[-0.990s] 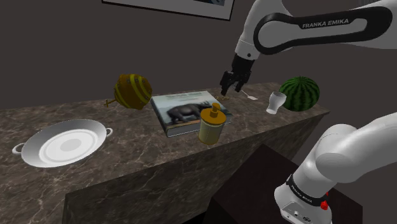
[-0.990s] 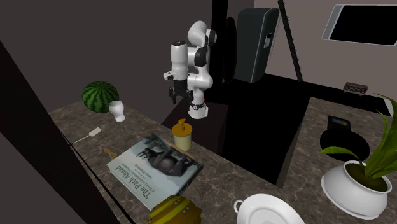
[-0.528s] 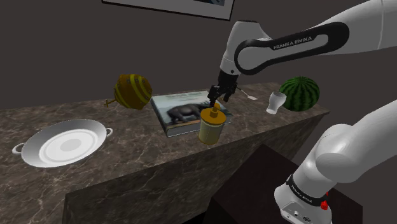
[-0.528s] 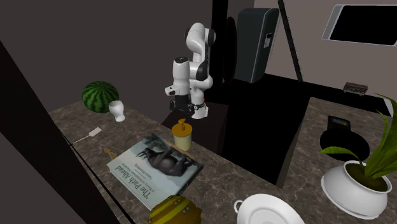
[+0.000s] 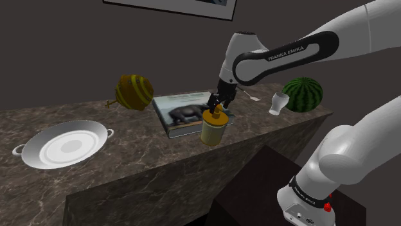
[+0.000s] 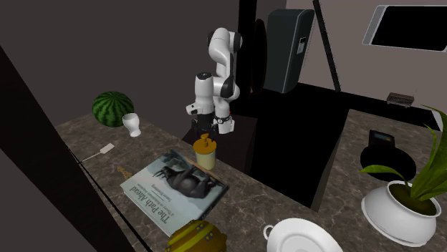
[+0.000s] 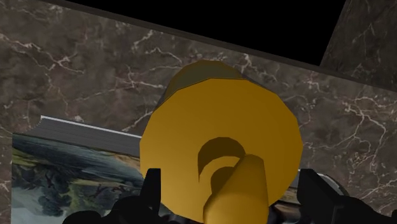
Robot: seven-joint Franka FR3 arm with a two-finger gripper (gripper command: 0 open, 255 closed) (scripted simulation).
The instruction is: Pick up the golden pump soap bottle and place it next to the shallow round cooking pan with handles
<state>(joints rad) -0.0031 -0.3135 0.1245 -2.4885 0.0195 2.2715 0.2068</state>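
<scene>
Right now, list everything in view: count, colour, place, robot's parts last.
pump soap bottle: one, golden, in front of the book, near the counter's front edge
book: one, animal on its cover, mid-counter
two-handled round pan: one, white, shoulder view's left
striped ball: one, gold and brown, between pan and book, further back
watermelon: one, green, shoulder view's right end of the counter
goblet: one, white, beside the watermelon
small utensil: one, pale, between book and goblet
potted plant: one, green in white pot, second exterior view's right
counter: one, brown marble
arm: one, white
gripper: one, black, open, straddling the bottle's pump
</scene>
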